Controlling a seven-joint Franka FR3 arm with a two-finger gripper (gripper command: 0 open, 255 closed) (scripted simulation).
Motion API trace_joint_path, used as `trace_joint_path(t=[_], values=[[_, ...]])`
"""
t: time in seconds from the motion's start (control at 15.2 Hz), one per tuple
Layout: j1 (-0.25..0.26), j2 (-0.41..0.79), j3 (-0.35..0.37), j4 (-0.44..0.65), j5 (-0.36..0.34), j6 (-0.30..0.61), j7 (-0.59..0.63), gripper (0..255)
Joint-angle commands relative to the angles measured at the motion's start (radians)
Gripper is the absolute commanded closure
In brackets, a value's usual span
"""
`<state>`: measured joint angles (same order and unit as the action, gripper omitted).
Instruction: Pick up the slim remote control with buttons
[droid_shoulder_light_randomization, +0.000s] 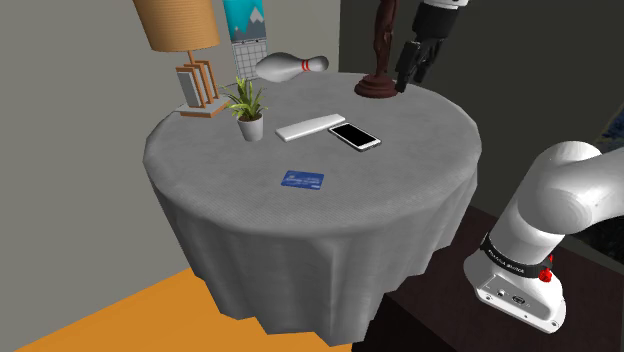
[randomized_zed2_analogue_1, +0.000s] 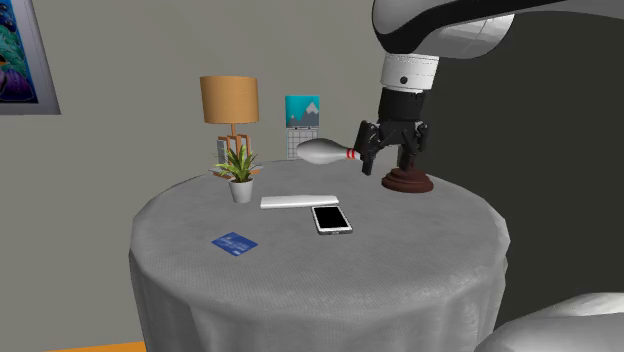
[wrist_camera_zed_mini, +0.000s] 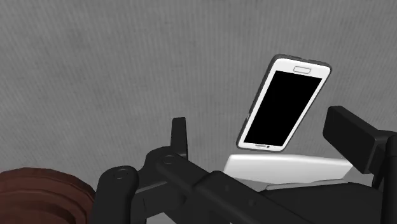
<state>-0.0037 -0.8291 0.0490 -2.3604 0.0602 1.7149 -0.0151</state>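
Hovering at the table's (droid_shoulder_light_randomization: 400, 190) edge, my pincer (droid_shoulder_light_randomization: 412, 78) spread apart, I am well away from the phone (droid_shoulder_light_randomization: 354, 135) (just beside the white remote (droid_shoulder_light_randomization: 308, 127)) but risk knocking the brown statue base (droid_shoulder_light_randomization: 376, 89).

Remote (droid_shoulder_light_randomization: 308, 127) lies on table (droid_shoulder_light_randomization: 420, 175) btwn plant (droid_shoulder_light_randomization: 247, 108) & phone (droid_shoulder_light_randomization: 354, 136); card (droid_shoulder_light_randomization: 302, 180) sits apart, nearer shoulder cam.

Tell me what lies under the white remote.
The remote lies flat on a grey cloth that hangs down all around. Whatever top and legs hold it up are covered by the cloth and cannot be seen.
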Motion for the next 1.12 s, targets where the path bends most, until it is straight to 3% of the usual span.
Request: trace_joint_path(t=[0.0,0.53,1.06], values=[[0.000,0.000,0.000,0.000,0.000,0.000,0.000,0],[0.140,0.360,-0.097,0.194,-0.039,0.094,-0.456,0],[0.250,0.682,-0.106,0.434,-0.039,0.101,-0.873,0]])
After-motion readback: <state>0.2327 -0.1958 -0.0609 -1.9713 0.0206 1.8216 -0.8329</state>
